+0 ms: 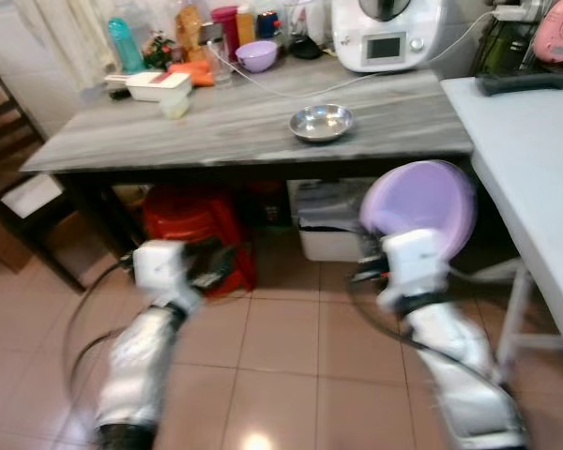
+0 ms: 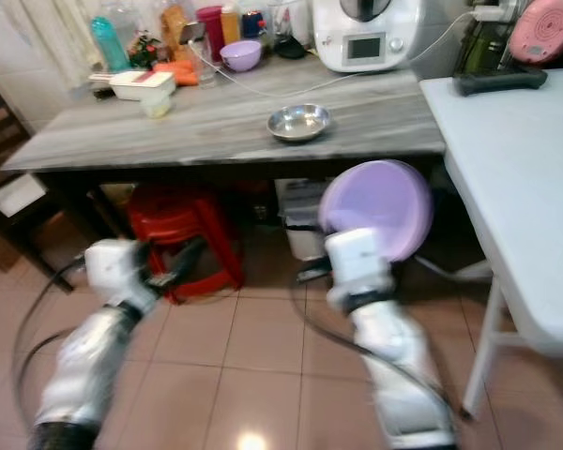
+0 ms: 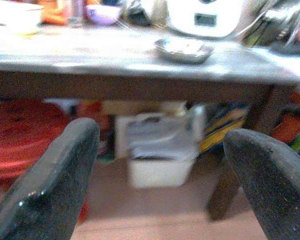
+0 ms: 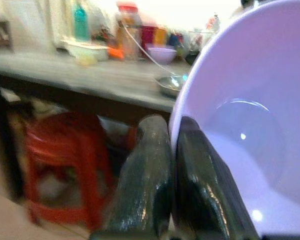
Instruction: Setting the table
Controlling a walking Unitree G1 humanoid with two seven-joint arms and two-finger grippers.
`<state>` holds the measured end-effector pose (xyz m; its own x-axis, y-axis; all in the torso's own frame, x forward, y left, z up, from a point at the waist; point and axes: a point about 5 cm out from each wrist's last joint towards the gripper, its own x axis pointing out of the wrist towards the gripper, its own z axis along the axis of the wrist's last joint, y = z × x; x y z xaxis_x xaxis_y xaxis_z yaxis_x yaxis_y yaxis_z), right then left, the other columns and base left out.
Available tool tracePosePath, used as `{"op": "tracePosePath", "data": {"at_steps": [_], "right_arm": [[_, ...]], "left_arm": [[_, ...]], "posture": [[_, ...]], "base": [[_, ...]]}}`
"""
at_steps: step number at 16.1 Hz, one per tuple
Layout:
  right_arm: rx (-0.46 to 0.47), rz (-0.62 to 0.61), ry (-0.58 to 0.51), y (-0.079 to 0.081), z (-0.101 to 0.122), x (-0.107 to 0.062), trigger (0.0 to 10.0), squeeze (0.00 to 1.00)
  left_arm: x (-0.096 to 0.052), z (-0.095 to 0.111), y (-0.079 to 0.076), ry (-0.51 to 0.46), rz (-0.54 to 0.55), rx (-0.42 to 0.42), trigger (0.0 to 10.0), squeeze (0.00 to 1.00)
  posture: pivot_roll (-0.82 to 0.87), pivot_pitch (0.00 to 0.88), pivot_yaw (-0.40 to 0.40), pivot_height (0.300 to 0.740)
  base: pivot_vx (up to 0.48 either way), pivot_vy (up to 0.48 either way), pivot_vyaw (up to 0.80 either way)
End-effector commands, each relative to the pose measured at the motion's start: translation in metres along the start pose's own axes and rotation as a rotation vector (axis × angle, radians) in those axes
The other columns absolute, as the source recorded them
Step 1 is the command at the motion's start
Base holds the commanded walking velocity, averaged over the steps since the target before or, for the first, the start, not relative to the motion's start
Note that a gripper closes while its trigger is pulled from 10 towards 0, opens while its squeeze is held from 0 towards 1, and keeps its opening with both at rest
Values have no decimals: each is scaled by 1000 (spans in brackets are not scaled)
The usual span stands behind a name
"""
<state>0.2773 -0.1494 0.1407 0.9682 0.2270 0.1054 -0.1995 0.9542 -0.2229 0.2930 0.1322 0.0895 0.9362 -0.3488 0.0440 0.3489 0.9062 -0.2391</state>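
Right gripper [image 4: 172, 165] is clamped on the rim of the purple bowl [image 1: 422, 206], one finger inside, one outside. It holds the bowl on edge in front of the table [image 1: 244, 131], at about 4 o'clock from the steel bowl [image 1: 321, 122] on top.

Left gripper [image 3: 160, 170] is spread wide and empty, above table-top height, pointing level towards the table.

Handling call: the purple bowl looks like thin plastic, though motion blur makes that a guess. Likely light, stiff enough, glossy, so slippery at a rim pinch, and not fragile. A rim grip is fine for carrying; expect it to swing or pivot in the fingers. Set it down level on bare tabletop around 9 o'clock of the steel bowl.
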Motion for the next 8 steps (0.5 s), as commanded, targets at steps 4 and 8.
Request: {"op": "tracePosePath", "data": {"at_steps": [4, 8], "right_arm": [[24, 25, -59, 12, 14, 4, 10000, 0], [16, 15, -59, 9, 14, 4, 10000, 0]], "left_arm": [[-4, 7, 12, -2, 26, 19, 10000, 0], [-2, 7, 9, -5, 19, 13, 10000, 0]], "posture": [[-90, 0, 151, 740], [-94, 0, 148, 740]], "base": [[431, 0, 273], [429, 0, 272]]}}
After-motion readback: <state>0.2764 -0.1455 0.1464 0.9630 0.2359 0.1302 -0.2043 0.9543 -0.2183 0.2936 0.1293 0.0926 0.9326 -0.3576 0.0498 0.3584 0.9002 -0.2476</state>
